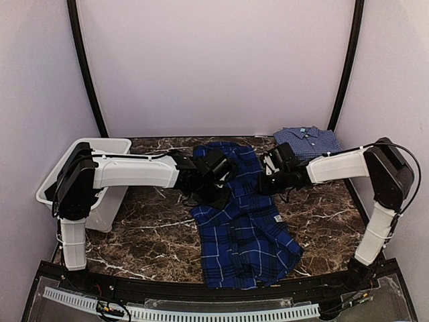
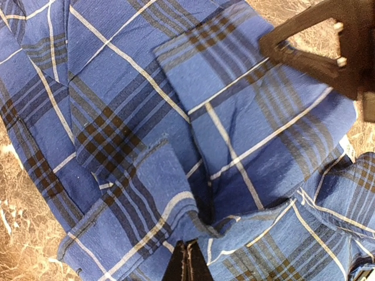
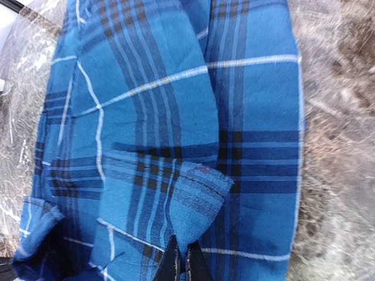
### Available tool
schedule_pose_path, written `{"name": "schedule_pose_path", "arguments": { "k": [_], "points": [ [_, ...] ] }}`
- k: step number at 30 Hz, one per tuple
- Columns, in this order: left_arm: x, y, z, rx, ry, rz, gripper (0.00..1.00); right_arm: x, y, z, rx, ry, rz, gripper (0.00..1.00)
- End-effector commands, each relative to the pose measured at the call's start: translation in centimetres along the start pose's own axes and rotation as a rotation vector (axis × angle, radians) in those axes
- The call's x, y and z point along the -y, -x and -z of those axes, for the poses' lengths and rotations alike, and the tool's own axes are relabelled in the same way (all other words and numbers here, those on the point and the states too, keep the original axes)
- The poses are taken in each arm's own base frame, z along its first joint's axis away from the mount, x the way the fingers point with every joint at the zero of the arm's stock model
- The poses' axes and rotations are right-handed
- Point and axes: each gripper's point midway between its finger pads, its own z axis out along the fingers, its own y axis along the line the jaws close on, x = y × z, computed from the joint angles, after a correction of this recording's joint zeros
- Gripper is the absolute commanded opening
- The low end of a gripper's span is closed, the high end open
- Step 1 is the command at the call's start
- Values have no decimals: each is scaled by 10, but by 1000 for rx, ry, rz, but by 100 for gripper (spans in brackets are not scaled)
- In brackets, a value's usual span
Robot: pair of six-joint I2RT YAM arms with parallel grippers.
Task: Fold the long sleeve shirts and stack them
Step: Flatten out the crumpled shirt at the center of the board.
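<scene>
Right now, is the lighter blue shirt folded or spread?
Folded: the lighter blue shirt lies as a compact rectangle, collar showing, far right.

Left arm (image 1: 134, 171): white shell links, black joint housings.
Right arm (image 1: 338, 164): same finish (white links, black joints).
Cable (image 1: 418, 173): thin, black, looped beside right arm.
Left gripper (image 2: 187, 246): slim black fingers.

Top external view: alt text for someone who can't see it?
The left gripper and right gripper are shut on a dark blue plaid shirt spread on a marble table. A folded lighter blue shirt lies at the far right; a white bin stands left.
</scene>
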Motion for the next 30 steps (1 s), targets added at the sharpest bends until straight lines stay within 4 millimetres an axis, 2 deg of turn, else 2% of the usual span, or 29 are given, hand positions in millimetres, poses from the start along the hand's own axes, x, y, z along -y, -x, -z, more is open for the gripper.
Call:
{"name": "schedule_pose_path", "arguments": {
  "k": [1,8,13,17,21,26,28,30],
  "points": [
    [-13,0,4,-6,38,23,0,-7,39,32,111,-27,10,0],
    [-29,4,16,4,72,48,0,-7,74,56,188,-94,44,0],
    [-49,13,35,34,109,71,0,6,122,88,278,-166,49,0],
    [-76,25,54,64,149,103,0,22,169,126,389,-190,27,0],
    [-107,40,83,107,206,129,0,42,209,159,478,-227,2,0],
    [-151,64,119,170,280,175,0,75,246,195,552,-283,-27,0],
    [-168,78,137,209,307,190,0,88,258,208,580,-308,-40,0],
    [-195,90,160,244,347,215,0,99,267,219,600,-323,-53,0]
  ]
}}
